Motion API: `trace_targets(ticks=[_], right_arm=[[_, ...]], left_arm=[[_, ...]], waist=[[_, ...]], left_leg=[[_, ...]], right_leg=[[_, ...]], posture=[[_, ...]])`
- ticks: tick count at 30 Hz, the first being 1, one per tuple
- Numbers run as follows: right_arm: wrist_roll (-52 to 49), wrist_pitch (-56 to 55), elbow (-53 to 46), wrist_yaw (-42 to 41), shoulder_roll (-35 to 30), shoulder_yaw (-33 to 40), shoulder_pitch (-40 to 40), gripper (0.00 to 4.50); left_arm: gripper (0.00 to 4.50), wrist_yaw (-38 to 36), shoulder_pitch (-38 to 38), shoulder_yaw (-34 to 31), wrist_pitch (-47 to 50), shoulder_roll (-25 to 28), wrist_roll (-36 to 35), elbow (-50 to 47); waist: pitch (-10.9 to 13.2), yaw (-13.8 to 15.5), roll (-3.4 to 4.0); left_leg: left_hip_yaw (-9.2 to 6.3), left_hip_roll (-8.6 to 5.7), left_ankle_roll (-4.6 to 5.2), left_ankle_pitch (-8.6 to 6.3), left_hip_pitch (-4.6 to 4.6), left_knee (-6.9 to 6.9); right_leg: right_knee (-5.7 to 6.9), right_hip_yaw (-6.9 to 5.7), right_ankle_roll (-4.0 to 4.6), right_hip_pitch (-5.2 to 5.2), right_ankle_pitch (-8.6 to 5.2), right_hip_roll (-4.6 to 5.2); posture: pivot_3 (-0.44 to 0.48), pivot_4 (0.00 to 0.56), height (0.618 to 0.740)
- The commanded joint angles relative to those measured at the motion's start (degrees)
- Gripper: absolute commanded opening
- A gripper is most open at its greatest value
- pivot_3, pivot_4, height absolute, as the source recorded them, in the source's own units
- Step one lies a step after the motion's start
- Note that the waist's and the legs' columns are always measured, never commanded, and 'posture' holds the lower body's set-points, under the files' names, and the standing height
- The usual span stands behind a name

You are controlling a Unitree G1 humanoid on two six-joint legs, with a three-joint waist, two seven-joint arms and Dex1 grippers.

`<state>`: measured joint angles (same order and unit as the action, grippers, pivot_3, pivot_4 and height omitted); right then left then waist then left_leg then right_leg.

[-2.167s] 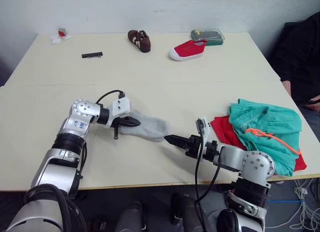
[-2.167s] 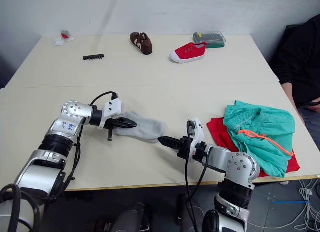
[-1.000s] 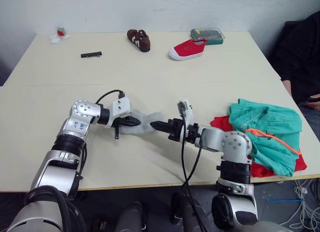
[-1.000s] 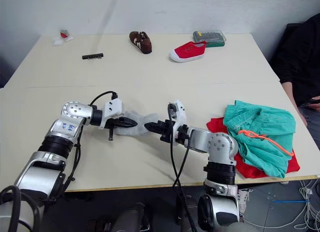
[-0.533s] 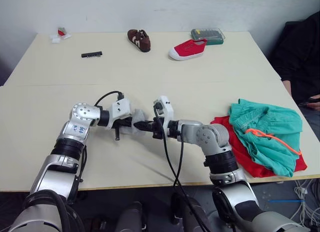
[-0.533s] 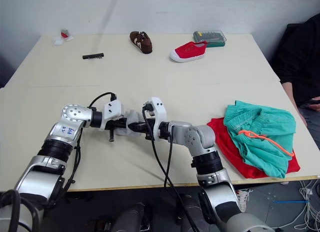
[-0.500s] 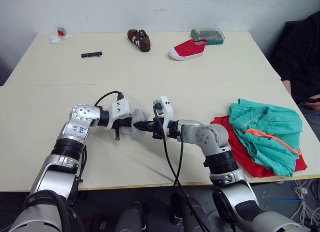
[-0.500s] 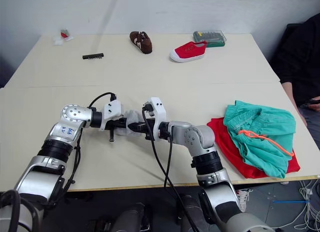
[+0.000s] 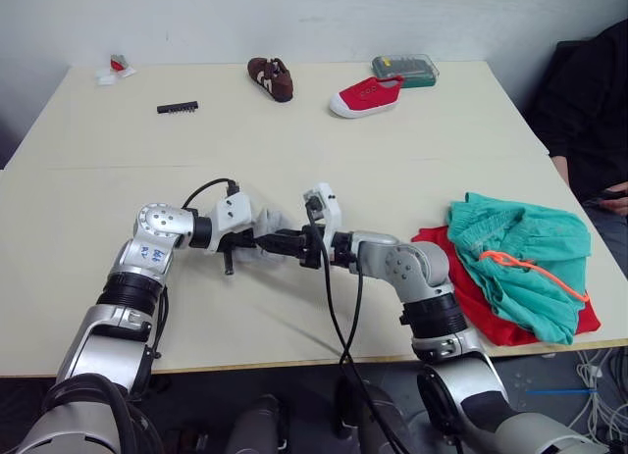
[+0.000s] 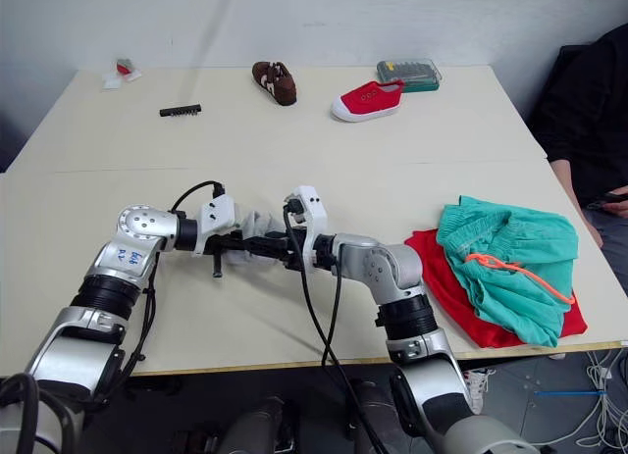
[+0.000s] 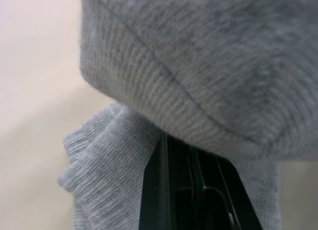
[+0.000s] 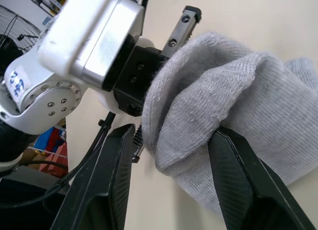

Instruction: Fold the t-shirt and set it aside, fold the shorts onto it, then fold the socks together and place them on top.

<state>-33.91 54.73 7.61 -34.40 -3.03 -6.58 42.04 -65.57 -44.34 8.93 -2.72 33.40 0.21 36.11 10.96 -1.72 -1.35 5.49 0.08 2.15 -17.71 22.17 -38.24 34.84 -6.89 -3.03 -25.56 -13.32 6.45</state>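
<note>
Now the socks (image 10: pixel 257 228) sit bunched at mid-table, long axis running left-right, between both grippers. Left gripper (image 10: pixel 238 243) pinches their left end; right gripper (image 12: pixel 171 155), jaws spread, straddles the folded-over bulge.

Both grippers meeting at table (image 9: pixel 294 140) centre-front. Left gripper (image 9: pixel 257 244) and right gripper (image 9: pixel 278 245) converging on bunched grey socks (image 9: pixel 269 224) lying between them. Teal shorts (image 9: pixel 520 258) resting on red t-shirt (image 9: pixel 471 287) at right edge. Red shoe (image 9: pixel 366 96), brown shoe (image 9: pixel 270 77) sitting at far side.
</note>
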Motion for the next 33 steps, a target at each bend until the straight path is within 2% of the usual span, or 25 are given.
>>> trace_targets(ticks=[1, 5, 9, 12, 19, 25, 30, 33], right_arm=[[4.95, -8.78, -2.81, -5.58, -3.04, -4.99, -0.24, 2.30], [12.72, -21.20, -1.63, -10.73, -6.45, -11.44, -1.17, 2.30], [17.28, -31.22, 0.06, -14.60, -7.59, -13.79, -1.95, 2.30], [18.07, -35.71, 0.73, -17.97, -8.04, -13.96, -2.29, 2.30], [18.10, -37.99, 1.79, -22.19, -7.70, -13.13, -1.87, 2.30], [26.46, -51.11, 9.28, -24.67, -9.81, -15.87, 0.47, 2.30], [28.63, -59.21, 13.21, -26.24, -9.20, -15.54, 1.88, 2.30], [29.55, -62.86, 14.88, -26.26, -8.78, -15.11, 2.79, 1.75]], left_arm=[[0.00, 1.14, 0.69, -0.17, 0.40, 1.28, 1.08, 1.54], [0.00, 1.26, 0.31, -0.16, 0.13, 1.27, 1.12, 2.11], [0.00, 1.39, -0.08, -0.15, -0.11, 1.22, 1.15, 2.67], [0.00, 1.45, -0.46, -0.15, -0.16, 1.22, 1.14, 2.99], [0.00, 1.61, -0.42, -0.21, -0.55, 1.38, 1.23, 3.84], [0.00, 1.82, -1.06, -0.31, -0.99, 1.36, 1.22, 4.80], [0.00, 1.86, -1.55, -0.31, -1.25, 1.46, 1.25, 5.43], [0.00, 1.94, -1.90, -0.27, -1.47, 1.42, 1.25, 5.93]], waist=[[0.00, 0.00, 0.00], [0.00, 0.00, 0.00], [0.00, 0.02, 0.00], [0.00, 0.10, 0.00], [0.00, 0.08, 0.00], [0.00, 0.09, -0.01], [0.00, 0.06, 0.00], [0.00, 0.06, 0.00]], left_leg=[[0.00, 0.00, 0.00, 0.00, 0.00, 0.00], [0.03, -0.01, 0.00, 0.00, -0.01, 0.00], [0.04, -0.01, -0.01, 0.01, -0.01, -0.01], [0.05, -0.01, -0.03, 0.02, -0.01, -0.03], [0.03, 0.00, -0.04, 0.02, -0.03, -0.03], [0.04, -0.01, -0.04, 0.03, -0.05, -0.04], [0.05, -0.01, -0.10, 0.06, -0.05, -0.03], [0.05, -0.01, -0.11, 0.06, -0.05, -0.04]], right_leg=[[0.00, 0.00, 0.00, 0.00, 0.00, 0.00], [0.00, -0.01, 0.00, 0.00, 0.00, -0.01], [0.02, -0.02, 0.00, 0.00, 0.00, -0.03], [0.03, -0.02, 0.00, 0.00, 0.00, -0.03], [0.04, -0.02, 0.00, 0.01, 0.00, -0.03], [0.05, -0.02, 0.00, 0.02, 0.00, -0.03], [0.07, -0.02, 0.00, 0.01, 0.00, -0.03], [0.08, -0.02, 0.00, 0.02, 0.00, -0.03]], posture=[[0.000, 0.150, 0.740], [0.000, 0.150, 0.740], [0.000, 0.150, 0.740], [0.000, 0.150, 0.740], [0.000, 0.150, 0.740], [0.000, 0.150, 0.740], [0.000, 0.150, 0.740], [0.000, 0.150, 0.740]])
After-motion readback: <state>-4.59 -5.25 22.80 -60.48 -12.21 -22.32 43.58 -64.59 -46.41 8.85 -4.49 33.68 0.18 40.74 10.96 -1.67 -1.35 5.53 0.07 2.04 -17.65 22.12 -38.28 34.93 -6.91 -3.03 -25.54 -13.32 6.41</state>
